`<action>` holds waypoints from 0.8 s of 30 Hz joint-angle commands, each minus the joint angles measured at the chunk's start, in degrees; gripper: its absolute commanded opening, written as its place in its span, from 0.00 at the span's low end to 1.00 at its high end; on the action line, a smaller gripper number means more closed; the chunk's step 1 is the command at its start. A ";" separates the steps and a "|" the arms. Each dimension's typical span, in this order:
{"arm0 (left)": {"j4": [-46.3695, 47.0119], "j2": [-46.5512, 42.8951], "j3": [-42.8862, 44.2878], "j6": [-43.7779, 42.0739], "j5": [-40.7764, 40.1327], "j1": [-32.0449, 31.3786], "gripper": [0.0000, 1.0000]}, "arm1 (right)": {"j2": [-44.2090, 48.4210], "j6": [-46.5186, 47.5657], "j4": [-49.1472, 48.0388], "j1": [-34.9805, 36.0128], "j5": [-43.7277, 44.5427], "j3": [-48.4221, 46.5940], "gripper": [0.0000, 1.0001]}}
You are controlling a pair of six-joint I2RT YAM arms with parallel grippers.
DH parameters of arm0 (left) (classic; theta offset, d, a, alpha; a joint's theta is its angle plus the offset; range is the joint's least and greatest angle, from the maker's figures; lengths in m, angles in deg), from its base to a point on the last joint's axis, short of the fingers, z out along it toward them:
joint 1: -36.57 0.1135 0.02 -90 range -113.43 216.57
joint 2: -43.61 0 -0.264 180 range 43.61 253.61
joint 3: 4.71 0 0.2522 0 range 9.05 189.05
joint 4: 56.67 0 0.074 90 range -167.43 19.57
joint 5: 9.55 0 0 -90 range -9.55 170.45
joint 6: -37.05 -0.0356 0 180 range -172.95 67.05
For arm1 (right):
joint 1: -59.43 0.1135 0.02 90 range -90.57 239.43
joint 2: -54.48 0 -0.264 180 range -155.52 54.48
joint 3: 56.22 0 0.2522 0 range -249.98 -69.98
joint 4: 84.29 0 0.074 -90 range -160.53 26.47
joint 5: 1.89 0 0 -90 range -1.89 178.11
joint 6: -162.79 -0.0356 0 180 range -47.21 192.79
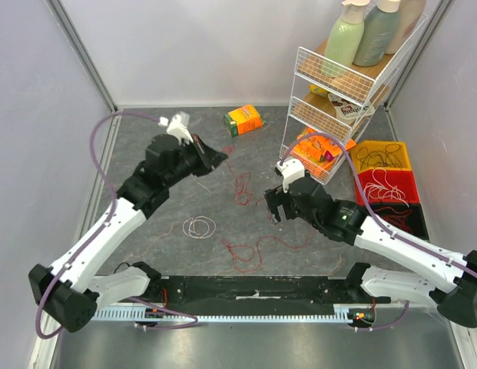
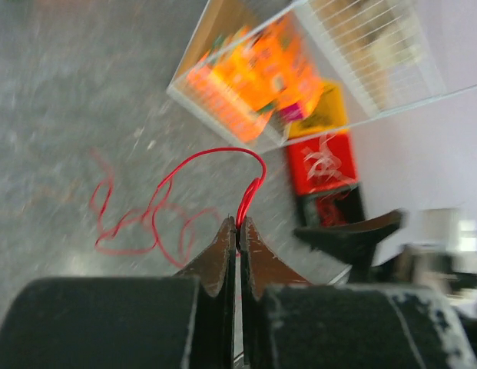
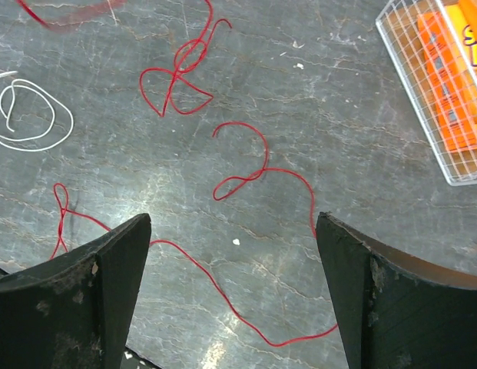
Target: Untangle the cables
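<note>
My left gripper [image 1: 216, 158] is shut on a red cable [image 1: 242, 189] and holds one end up while the rest trails onto the table. In the left wrist view the jaws [image 2: 238, 227] pinch the red cable's loop [image 2: 223, 149]. My right gripper [image 1: 273, 209] is open and empty, hovering over a second red cable [image 1: 253, 250] that lies spread on the table. In the right wrist view this cable [image 3: 216, 285] runs between my open fingers [image 3: 232, 223]. A white cable [image 1: 200, 227] lies coiled to the left, and it also shows in the right wrist view [image 3: 31, 115].
A white wire rack [image 1: 338, 100] with bottles and snack packs stands at the back right. Beside it are a yellow bin [image 1: 384, 157] with black cables, a red bin [image 1: 388, 187] with white cables and a black bin [image 1: 403, 221]. An orange box [image 1: 244, 119] lies at the back.
</note>
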 commanded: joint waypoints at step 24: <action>6.05 8.09 -19.31 -2.44 -0.10 0.79 0.75 | -30.90 3.41 -23.95 -12.01 -21.97 -5.04 0.98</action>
